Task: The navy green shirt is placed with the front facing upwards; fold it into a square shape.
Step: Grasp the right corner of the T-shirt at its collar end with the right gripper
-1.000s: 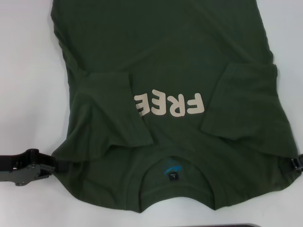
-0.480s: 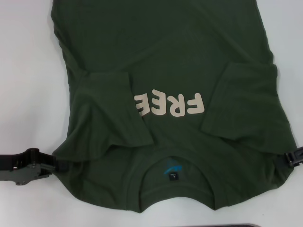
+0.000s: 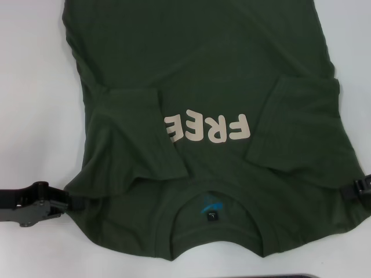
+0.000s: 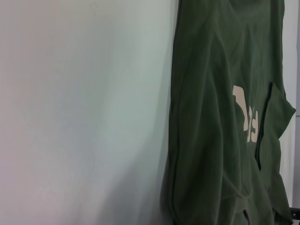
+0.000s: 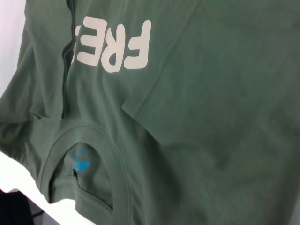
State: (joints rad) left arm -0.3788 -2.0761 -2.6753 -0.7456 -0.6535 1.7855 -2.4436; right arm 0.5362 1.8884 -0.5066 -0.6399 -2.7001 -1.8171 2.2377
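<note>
Shirt [image 3: 203, 116] is lying face up on the white worktop [image 3: 35, 87], collar [image 3: 214, 217] nearest the robot, both short sleeves already turned in over the chest on either side of the cream "FREE" lettering [image 3: 207, 128]. Taking the collar as landmark: the left claw [image 3: 64, 201] is sitting at the shoulder edge to the collar's left, its dark tips meeting the cloth there, apparently pinching the fabric, though how firm a hold it has I cannot tell. The right claw [image 3: 358, 188] is showing only at the frame's border, at the shoulder edge to the collar's right; whether it is gripping or gaping I cannot tell.

The step in hand is probably lifting the collar end and carrying it away from the robot over the lettering toward the hem. Doing it well likely means both claws rising together and level, keeping the cloth taut between them so the tucked sleeves are not slipping out, then laying the edge down squarely.

The fabric is looking like soft matte knit cotton, dark olive, limp and creasing readily, with wrinkles near the left sleeve. The collar is a ribbed band curving round a blue mark [image 3: 210, 204] and small label inside.
</note>
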